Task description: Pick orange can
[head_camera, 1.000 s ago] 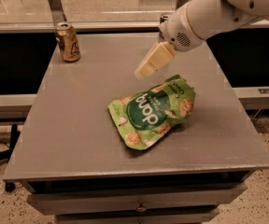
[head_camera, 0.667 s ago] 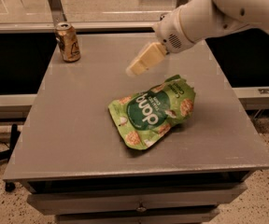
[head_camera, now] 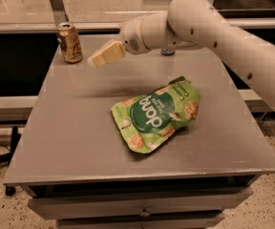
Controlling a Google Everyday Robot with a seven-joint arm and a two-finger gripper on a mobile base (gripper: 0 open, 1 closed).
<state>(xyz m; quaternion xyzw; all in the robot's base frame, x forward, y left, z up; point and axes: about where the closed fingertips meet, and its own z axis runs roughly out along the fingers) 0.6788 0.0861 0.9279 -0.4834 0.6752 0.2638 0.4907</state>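
The orange can (head_camera: 69, 42) is a short orange-brown can with a silver top. It stands upright at the far left corner of the grey table (head_camera: 80, 123). My gripper (head_camera: 95, 60) is on the end of the white arm that reaches in from the right. It hangs above the table just to the right of the can, pointing at it, a short gap away. It holds nothing.
A green snack pouch (head_camera: 156, 113) lies flat in the middle of the table, to the right of and nearer than the gripper. A small dark object (head_camera: 167, 52) sits at the far edge behind the arm. The table has drawers below its front edge.
The arm has swung left across the table, carrying the gripper from above the pouch's far side to just beside the can. The can and pouch have not moved.
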